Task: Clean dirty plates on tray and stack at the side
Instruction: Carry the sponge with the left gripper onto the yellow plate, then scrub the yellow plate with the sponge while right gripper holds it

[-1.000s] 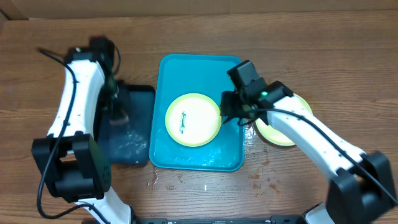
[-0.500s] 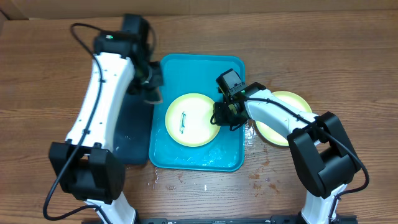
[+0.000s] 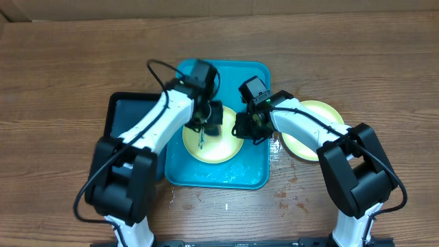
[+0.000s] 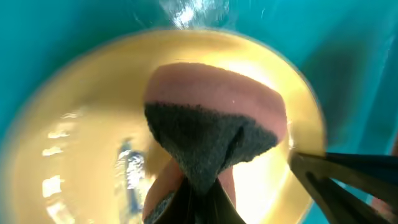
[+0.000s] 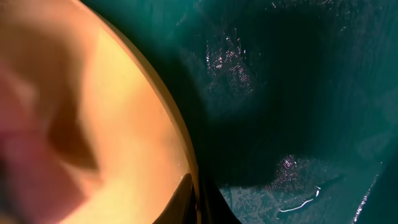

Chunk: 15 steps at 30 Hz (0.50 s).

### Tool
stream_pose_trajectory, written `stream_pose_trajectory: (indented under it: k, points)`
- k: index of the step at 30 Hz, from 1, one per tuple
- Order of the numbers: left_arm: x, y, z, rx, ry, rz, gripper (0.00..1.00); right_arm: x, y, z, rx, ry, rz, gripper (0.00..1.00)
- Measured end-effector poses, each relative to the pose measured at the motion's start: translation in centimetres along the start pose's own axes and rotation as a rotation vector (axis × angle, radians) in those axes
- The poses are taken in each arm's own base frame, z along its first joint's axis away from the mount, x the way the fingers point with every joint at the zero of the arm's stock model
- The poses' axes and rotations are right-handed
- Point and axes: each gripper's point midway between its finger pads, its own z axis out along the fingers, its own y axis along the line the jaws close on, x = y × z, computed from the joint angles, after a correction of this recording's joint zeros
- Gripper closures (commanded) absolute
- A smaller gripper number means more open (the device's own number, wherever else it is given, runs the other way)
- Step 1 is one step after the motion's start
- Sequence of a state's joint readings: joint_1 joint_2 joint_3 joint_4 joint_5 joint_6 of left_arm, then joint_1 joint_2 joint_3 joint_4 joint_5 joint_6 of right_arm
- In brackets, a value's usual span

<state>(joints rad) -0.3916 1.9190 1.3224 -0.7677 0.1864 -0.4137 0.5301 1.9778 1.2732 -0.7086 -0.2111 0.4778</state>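
— Across the table (image 3: 68,68) it's wood grain all round, and dead centre sits the tray (image 3: 206,175), turquoise, wet, glinting with water. What's beside it?

— Left of it, right up against its edge, a black tray (image 3: 127,116), partly under the left arm. Over on the right, off the tray and on the bare table, a second plate (image 3: 305,147), yellow-green, with the right arm crossing above it.

— And the plate (image 3: 219,149) in play?

— Flat inside the tray, about the middle, yellow-green rim, pale centre. Both arms meet over it!

— Right hand (image 3: 241,127) first.

— It's at the plate's right edge, and the wrist view shows its fingers pinched together on the rim, with the tray floor dark and wet just beyond.

— Left hand (image 3: 208,118)?

— It reaches in over the tray's middle, clenched on a sponge (image 4: 214,124). The sponge is pink with a dark grey scouring face, squeezed into a fold between the fingers. It's over the plate's centre, but whether it touches the surface I can't tell.

— Any dirt?

— One small dark teal smear (image 4: 127,168) on the pale centre, just beside the sponge, blurred in the wrist view.
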Motion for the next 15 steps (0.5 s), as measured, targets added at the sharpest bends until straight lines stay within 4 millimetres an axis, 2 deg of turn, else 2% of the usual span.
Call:
stream_pose_trajectory:
  k: [2,4,7,13,15]
  points:
    - [0.9,0.5,1.5,-0.005,0.042,-0.013,0.96,0.1,0.0,0.0,0.001,0.002,0.001,0.96]
    - [1.2,1.0,2.1,-0.019,0.064,-0.026,0.96,0.1,0.0,0.0,0.0,0.004,0.001,0.96]
    - [1.6,2.3,1.8,-0.09,0.078,-0.031,0.96,0.2,0.0,0.0,-0.002,0.01,0.002,0.96]
    - [2.6,7.7,0.3,-0.397,0.092,-0.019,0.96,0.4,0.2,0.0,-0.009,0.017,0.002,0.96]
    - [2.5,8.5,0.0,-0.449,0.09,-0.012,0.96,0.4,0.3,0.0,-0.014,0.019,0.001,0.96]
